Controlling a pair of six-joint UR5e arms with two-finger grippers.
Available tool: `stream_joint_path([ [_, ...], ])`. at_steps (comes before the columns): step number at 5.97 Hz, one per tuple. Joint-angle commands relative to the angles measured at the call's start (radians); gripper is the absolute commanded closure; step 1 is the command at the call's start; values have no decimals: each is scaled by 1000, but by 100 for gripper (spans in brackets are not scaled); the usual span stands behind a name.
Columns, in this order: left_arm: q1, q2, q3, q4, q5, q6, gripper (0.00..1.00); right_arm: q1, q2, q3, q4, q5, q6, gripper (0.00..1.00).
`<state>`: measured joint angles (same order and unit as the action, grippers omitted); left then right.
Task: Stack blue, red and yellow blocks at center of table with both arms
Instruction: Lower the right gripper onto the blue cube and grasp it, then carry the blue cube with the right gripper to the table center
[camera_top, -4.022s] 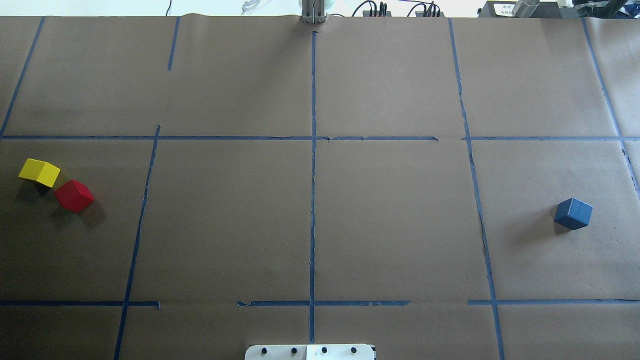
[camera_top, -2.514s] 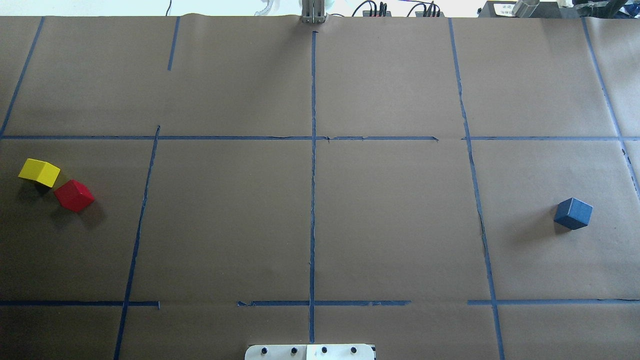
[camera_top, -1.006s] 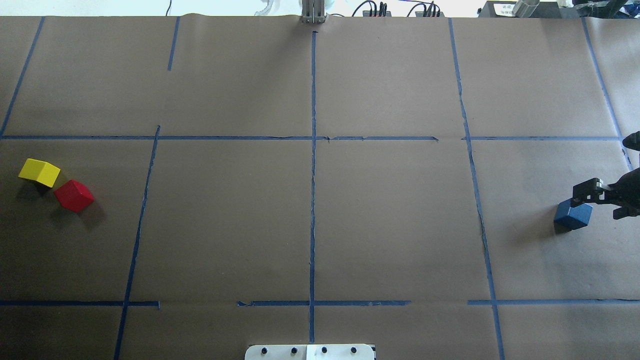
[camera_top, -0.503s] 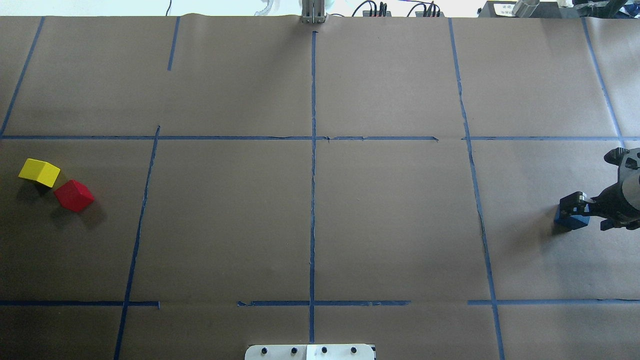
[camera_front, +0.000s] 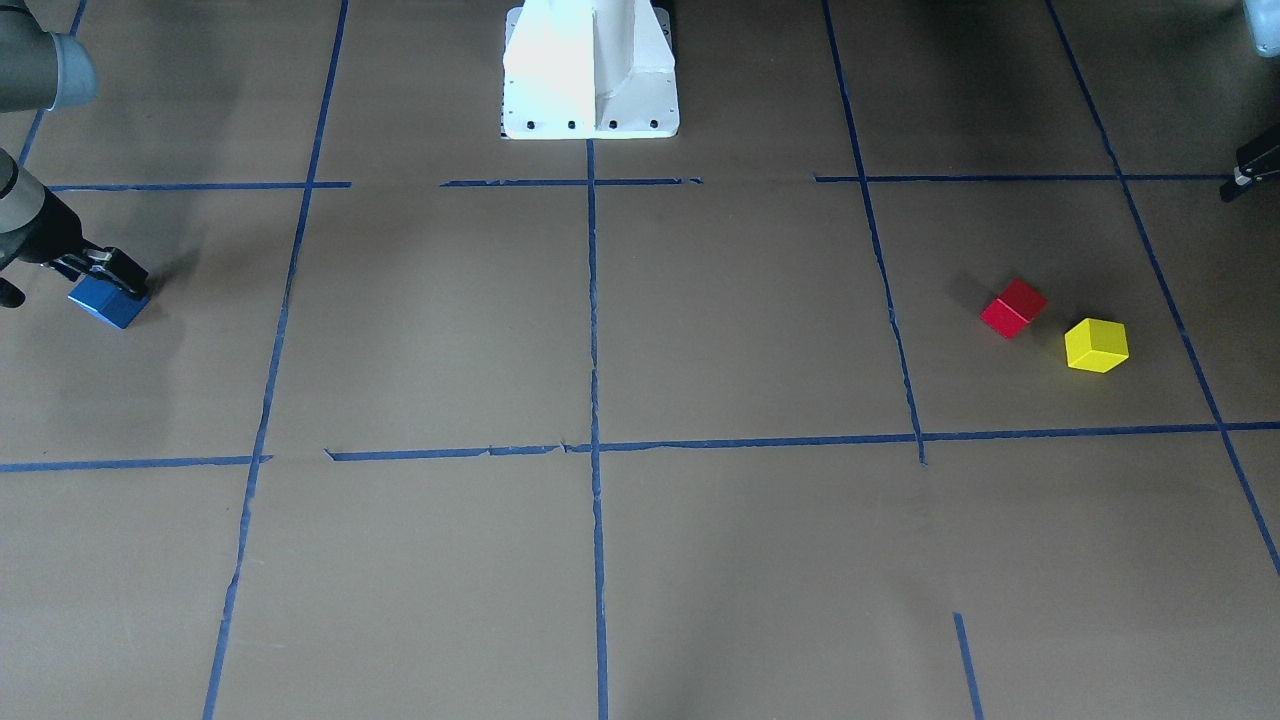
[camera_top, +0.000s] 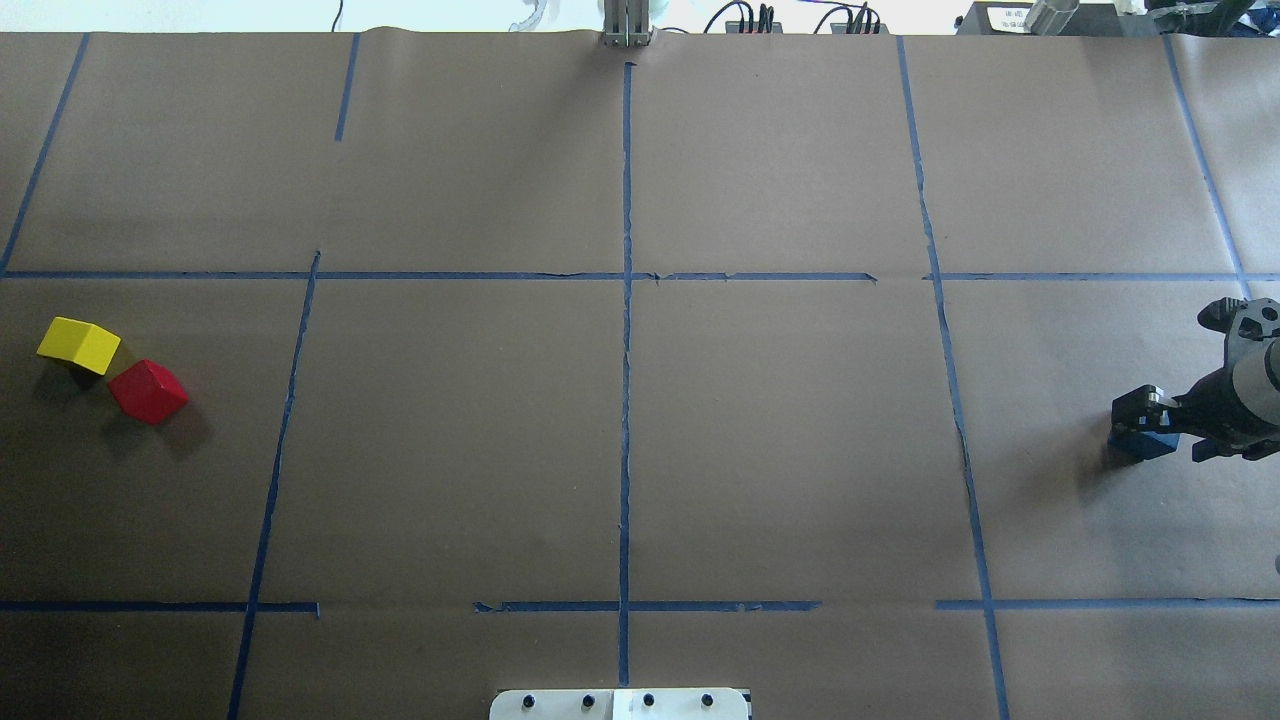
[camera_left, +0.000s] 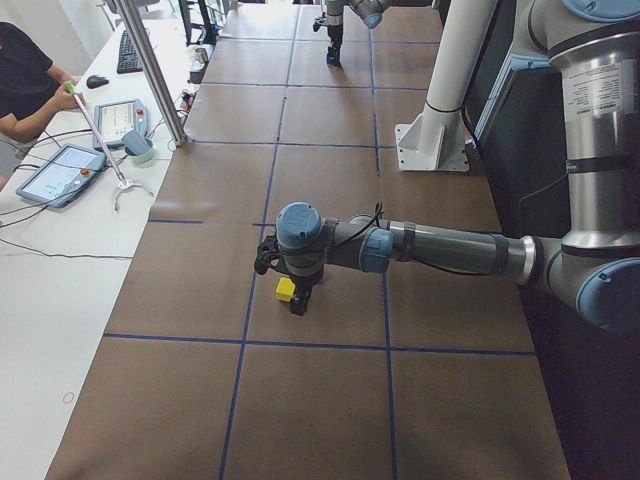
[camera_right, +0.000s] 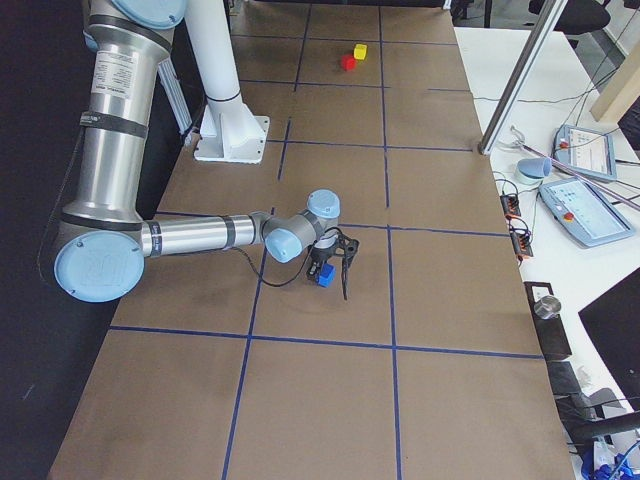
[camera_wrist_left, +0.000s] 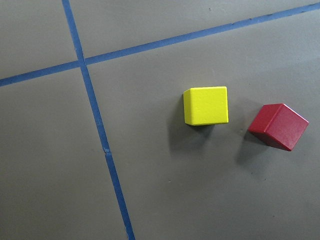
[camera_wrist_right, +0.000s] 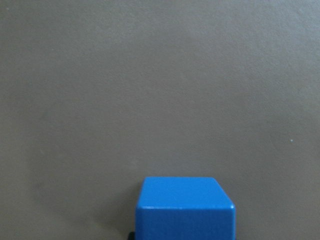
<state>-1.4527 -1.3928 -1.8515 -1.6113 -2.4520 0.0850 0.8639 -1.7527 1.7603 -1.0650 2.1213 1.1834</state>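
The blue block lies at the table's right side; it also shows in the front-facing view and low in the right wrist view. My right gripper is closing on it, one finger on either side. The yellow block and the red block lie close together at the far left and show in the left wrist view. My left gripper hangs over the yellow block; I cannot tell whether it is open or shut.
Blue tape lines divide the brown paper table into squares. The white robot base stands at the near middle edge. An operator with tablets sits beyond the far edge, next to a metal post.
My right arm has come in from the right edge and dropped onto the blue block, shifting a little further left in the last half second. The three blocks have not moved.
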Motion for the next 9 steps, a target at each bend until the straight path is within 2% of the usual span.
stream_joint_path([
  [1, 0, 2, -2, -1, -1, -1, 0, 18, 44, 17, -1, -1, 7, 100],
  [2, 0, 2, -2, -1, -1, -1, 0, 21, 97, 95, -15, 0, 18, 100],
  [3, -2, 2, -9, -1, -1, -1, 0, -24, 207, 105, -16, 2, 50, 100],
  [4, -2, 2, -12, -1, -1, -1, 0, -102, 325, 102, -73, -3, 53, 100],
  [5, 0, 2, -12, -1, -1, 2, 0, -184, 498, 91, -252, -20, 47, 100],
  [6, 0, 2, -14, -2, -1, 2, 0, -280, 650, 33, -323, -118, 54, 100],
  [7, 0, 2, -14, -2, -1, 2, 0, -345, 759, -58, -328, -230, 62, 100],
  [8, 0, 2, -14, -2, -1, 1, 0, -356, 854, -146, -329, -239, 111, 100],
  [9, 0, 2, -14, -2, -2, 1, 0, -358, 892, -194, -328, -239, 145, 100],
])
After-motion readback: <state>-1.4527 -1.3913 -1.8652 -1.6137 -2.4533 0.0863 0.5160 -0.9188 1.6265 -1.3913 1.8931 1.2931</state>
